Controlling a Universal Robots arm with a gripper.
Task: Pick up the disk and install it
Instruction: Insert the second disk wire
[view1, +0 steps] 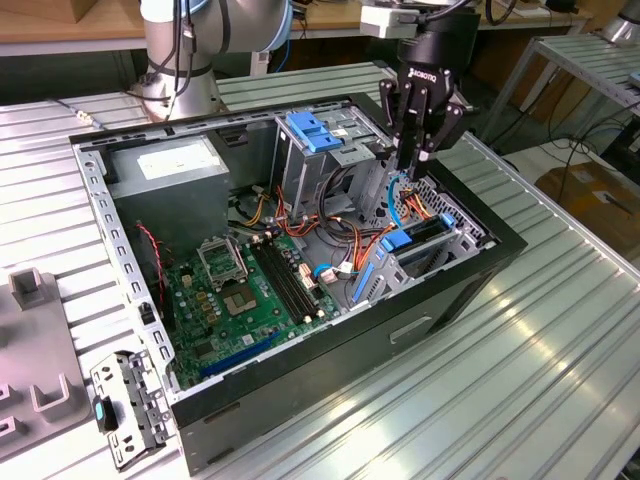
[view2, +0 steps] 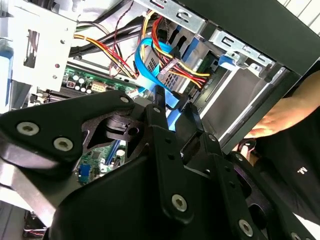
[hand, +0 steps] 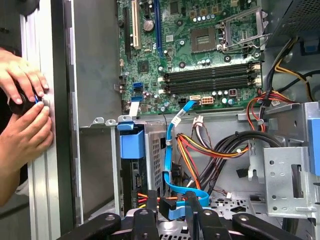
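Note:
My gripper (view1: 415, 160) hangs inside the open computer case (view1: 300, 400), over the drive bay on the exterior view's right. Both wrist views show its fingers part open at the end of a blue data cable (hand: 169, 145), which runs from the motherboard to the gripper (hand: 172, 207). The cable (view2: 150, 60) ends between the fingertips of the gripper (view2: 172, 106). The disk (view1: 420, 235) sits in the lower bay just below the gripper. Its blue carrier end (hand: 131, 145) and dark edge face outward, and its label is hidden.
A green motherboard (view1: 250, 290) covers the case floor, with a grey power supply (view1: 175, 165) at the back. A bare blue bracket (view1: 315, 130) lies on the upper cage. Bundled orange and yellow wires (hand: 200, 155) crowd the bay. A person's hands (hand: 22, 100) rest outside the case wall.

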